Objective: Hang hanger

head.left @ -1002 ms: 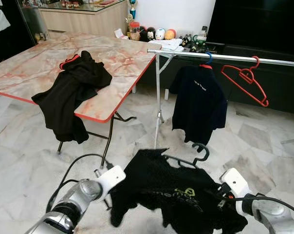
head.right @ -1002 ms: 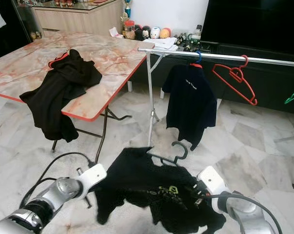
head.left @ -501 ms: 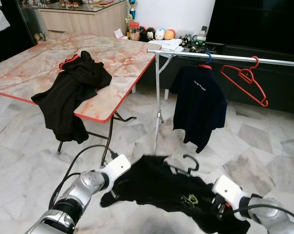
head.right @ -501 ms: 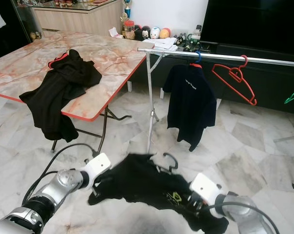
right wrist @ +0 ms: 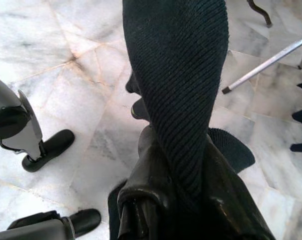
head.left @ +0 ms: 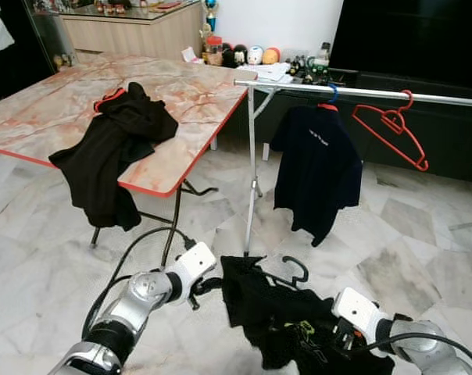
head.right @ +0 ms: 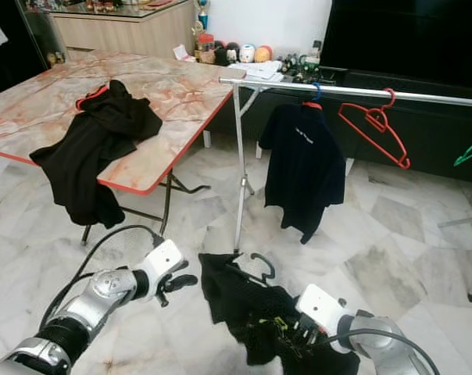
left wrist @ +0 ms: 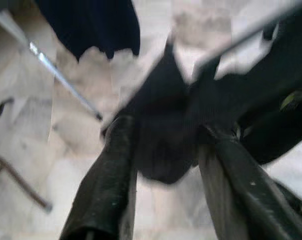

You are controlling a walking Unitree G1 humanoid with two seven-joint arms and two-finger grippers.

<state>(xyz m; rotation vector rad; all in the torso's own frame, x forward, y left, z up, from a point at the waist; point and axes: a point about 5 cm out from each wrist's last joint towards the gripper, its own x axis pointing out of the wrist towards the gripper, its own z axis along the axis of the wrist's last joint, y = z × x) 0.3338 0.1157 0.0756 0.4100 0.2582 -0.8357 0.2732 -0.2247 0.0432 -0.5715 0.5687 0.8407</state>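
The small white print on the hanging navy shirt (head.left: 316, 164) is unreadable.

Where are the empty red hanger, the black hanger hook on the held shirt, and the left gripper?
red hanger (head.left: 394, 125), left eye view, on its neck below the hook.
black hanger hook (head.left: 298, 269), left eye view, on the curve of the hook.
left gripper (head.right: 177, 285), right eye view, midway between the fingertips.
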